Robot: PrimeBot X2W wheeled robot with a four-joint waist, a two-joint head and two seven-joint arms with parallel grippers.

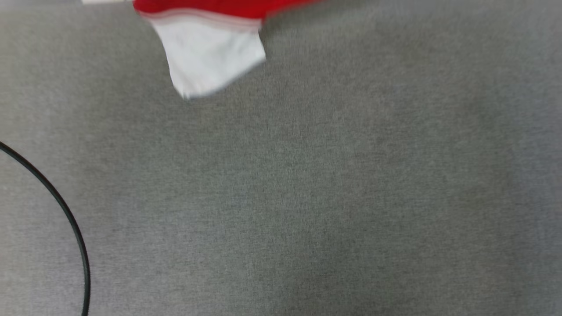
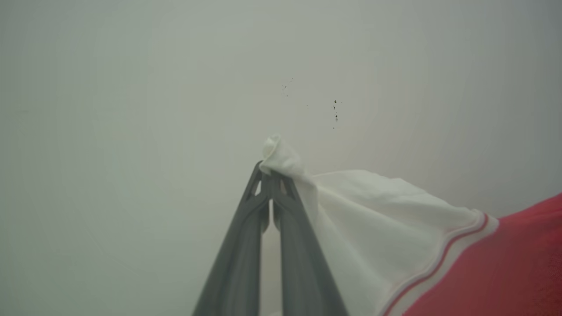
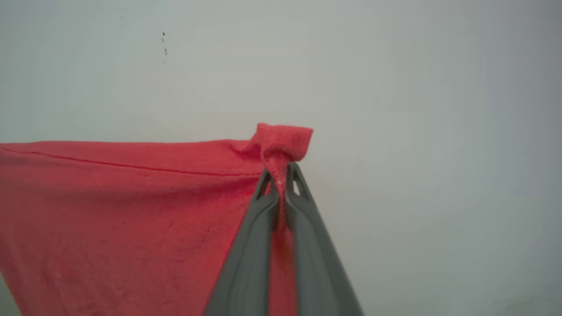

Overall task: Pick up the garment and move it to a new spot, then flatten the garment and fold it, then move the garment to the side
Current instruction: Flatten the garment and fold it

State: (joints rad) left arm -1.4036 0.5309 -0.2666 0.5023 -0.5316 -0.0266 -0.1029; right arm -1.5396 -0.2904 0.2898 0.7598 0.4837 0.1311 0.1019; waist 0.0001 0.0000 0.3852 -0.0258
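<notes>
The left gripper [image 2: 271, 174] is pinched shut on a white corner of the garment [image 2: 373, 219]. The right gripper [image 3: 281, 177] squeezes a red corner. The garment hangs at the head view's top middle (blurry there).

garment [image 3: 109, 210]: thin knit cloth, matt, soft.
fingers [image 2: 237, 263]: grey plastic, smooth, matt.
tabletop [image 1: 307, 197]: grey woven cloth, matt, finely flecked.
cable [image 1: 66, 210]: black, smooth, slight sheen.
</notes>
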